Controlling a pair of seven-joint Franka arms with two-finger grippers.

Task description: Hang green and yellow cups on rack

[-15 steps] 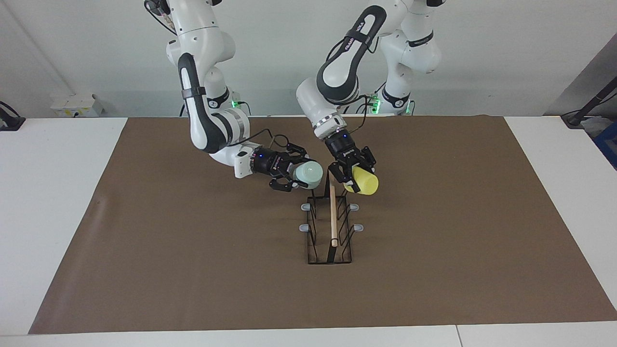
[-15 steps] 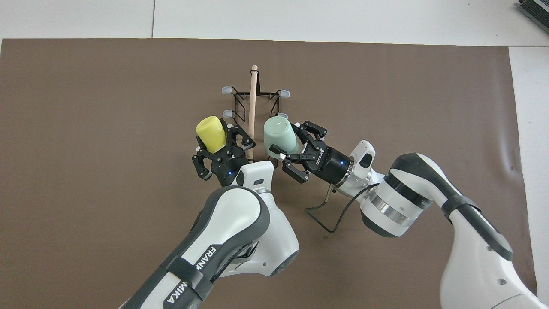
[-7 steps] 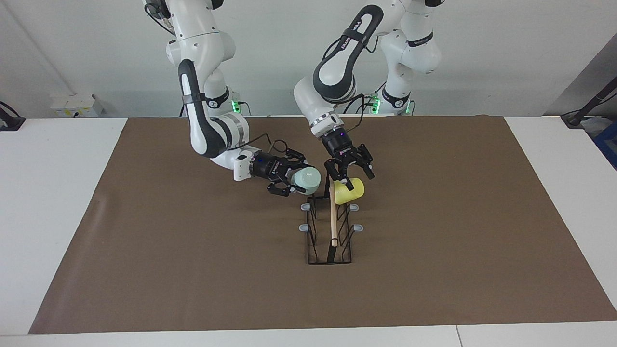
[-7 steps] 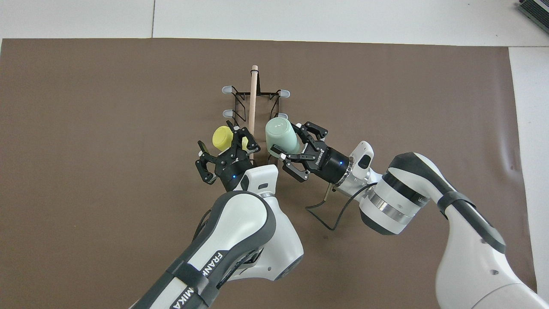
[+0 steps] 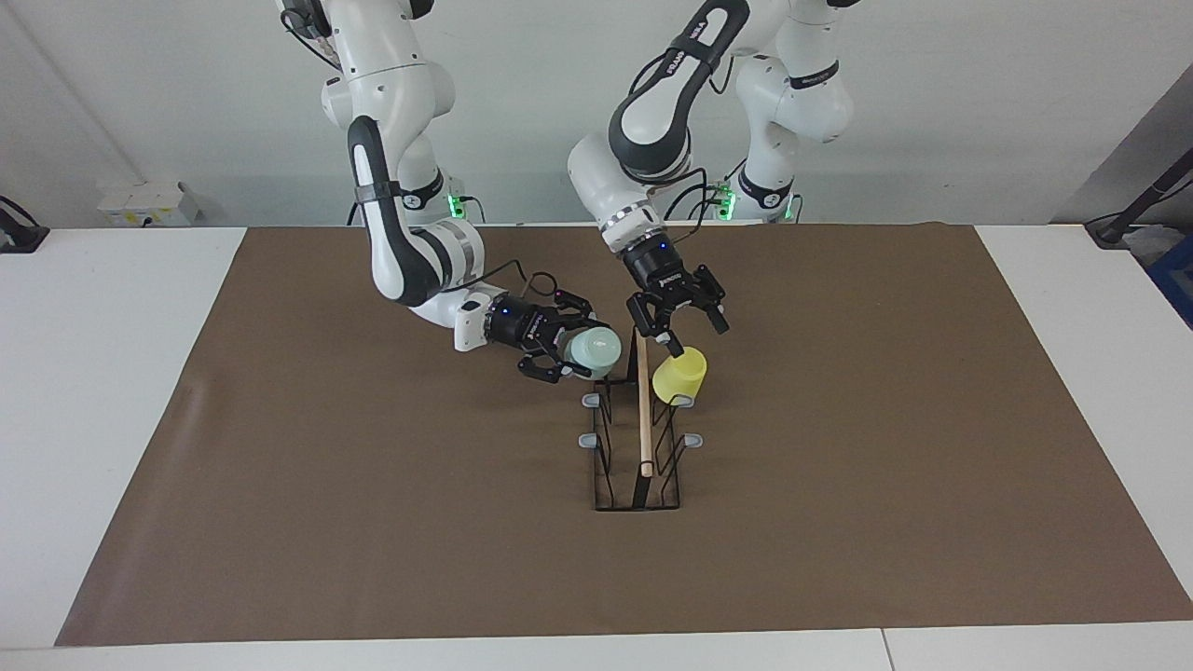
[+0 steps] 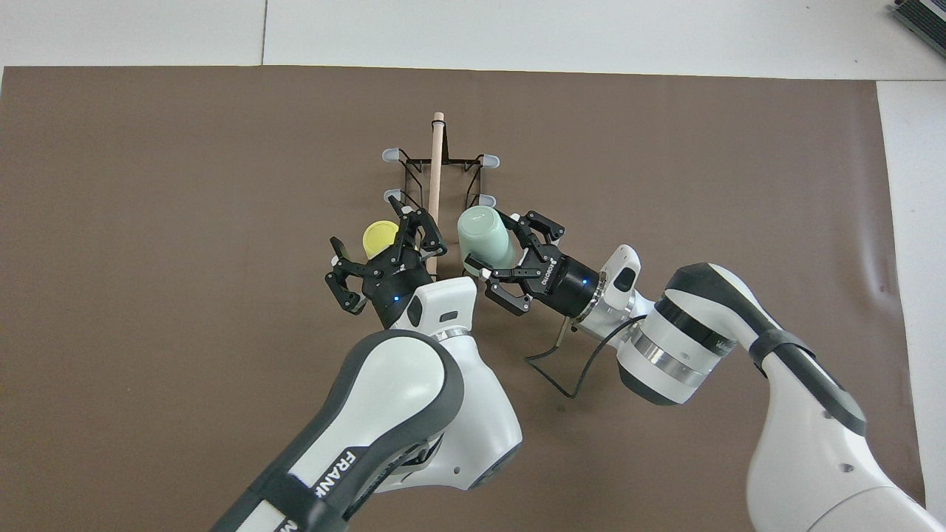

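The black wire rack (image 5: 641, 466) with a wooden rod (image 6: 436, 162) stands mid-mat. The yellow cup (image 5: 679, 376) sits bottom-up on the rack's prong nearest the robots, on the left arm's side; it also shows in the overhead view (image 6: 379, 236). My left gripper (image 5: 685, 334) is open just above it, no longer holding it (image 6: 375, 244). My right gripper (image 5: 573, 340) is opening around the mint green cup (image 5: 595, 349), tilted at the rack's robot end on the right arm's side (image 6: 480, 229). I cannot tell whether this cup touches a prong.
A brown mat (image 5: 280, 466) covers the white table (image 5: 93, 373). Two grey-tipped prongs on each side of the rack (image 6: 390, 155) are bare. A black cable (image 6: 562, 369) hangs from the right arm's wrist over the mat.
The left gripper lowered the yellow cup onto the prong, opened and rose off it. The right gripper with the green cup edged slightly closer to the rack.
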